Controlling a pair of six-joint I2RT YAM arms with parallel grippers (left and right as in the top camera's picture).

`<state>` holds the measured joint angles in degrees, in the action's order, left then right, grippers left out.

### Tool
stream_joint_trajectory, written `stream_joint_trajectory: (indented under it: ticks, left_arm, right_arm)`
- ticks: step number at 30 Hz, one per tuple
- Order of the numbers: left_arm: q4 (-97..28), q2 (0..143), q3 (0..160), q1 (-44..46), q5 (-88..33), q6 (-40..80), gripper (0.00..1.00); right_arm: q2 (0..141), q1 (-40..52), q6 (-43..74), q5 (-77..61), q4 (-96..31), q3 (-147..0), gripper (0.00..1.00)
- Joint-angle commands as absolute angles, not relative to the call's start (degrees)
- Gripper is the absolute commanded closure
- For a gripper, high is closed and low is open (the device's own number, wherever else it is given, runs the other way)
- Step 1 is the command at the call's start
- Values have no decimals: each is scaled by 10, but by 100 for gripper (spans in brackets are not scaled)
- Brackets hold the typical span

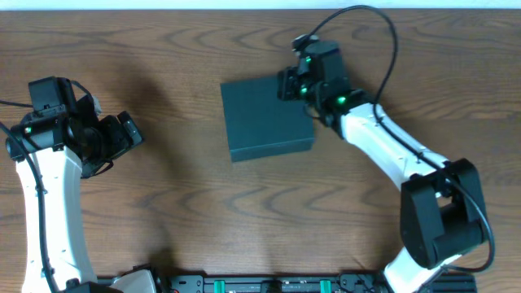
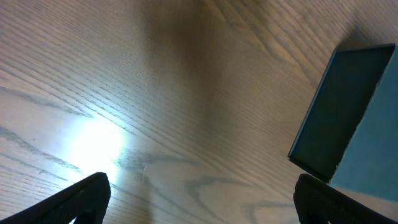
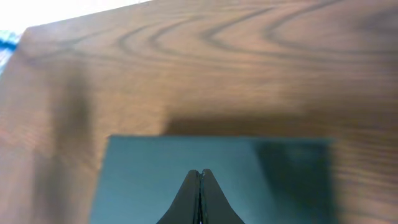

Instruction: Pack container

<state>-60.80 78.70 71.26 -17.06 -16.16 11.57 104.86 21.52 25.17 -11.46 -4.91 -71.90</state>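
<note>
Closed teal container (image 1: 267, 120) on the desk (image 1: 163, 187) — right fingers (image 3: 191, 199) pinched shut over its lid, maybe touching it. The left fingers (image 2: 81, 198) gape wide open — well away from it.

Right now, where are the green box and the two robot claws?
container (image 1: 264, 118), overhead view, middle of its top.
right gripper (image 3: 199, 175), right wrist view, where shut fingertips meet.
left gripper (image 2: 202, 190), left wrist view, midway between open fingertips.
</note>
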Motion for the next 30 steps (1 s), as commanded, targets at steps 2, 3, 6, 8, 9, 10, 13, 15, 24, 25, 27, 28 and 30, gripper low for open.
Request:
stream_joint_trajectory:
  ticks: [2,3,6,8,9,10,13,15,24,25,27,28,30]
  left_arm:
    - [-608,790,712,-173,-161,112,5]
    - [-608,790,712,-173,-161,112,5]
    - [-608,790,712,-173,-161,112,5]
    - [-608,790,712,-173,-161,112,5]
    - [-608,790,712,-173,-161,112,5]
    - [-608,790,712,-173,-161,112,5]
    - [-608,790,712,-173,-161,112,5]
    - [-608,790,712,-173,-161,112,5]
    - [-608,790,712,-173,-161,112,5]
    - [-608,790,712,-173,-161,112,5]
    - [-608,790,712,-173,-161,112,5]
    - [-608,790,712,-173,-161,112,5]
    - [-608,790,712,-173,-161,112,5]
  right_arm:
    - [1073,193,236,-119,-54,-731,99]
    - [1079,191,235,-124,-53,-731,99]
    - [1092,188,235,-140,-49,-731,99]
    - [1104,187,235,-140,-47,-731,99]
    - [1109,187,235,-138,-44,-731,99]
    - [1115,185,235,-137,-40,-731,99]
    - [1124,180,234,-133,-44,-731,99]
    - [1126,176,234,-133,-54,-731,99]
    - [1126,158,194,-63,-121,-731,99]
    - [1126,156,190,-57,-131,-731,99]
    - [1126,153,181,-42,-143,-728,99]
    - [1126,153,179,-33,-145,-725,99]
    - [1126,153,169,-18,-152,-721,99]
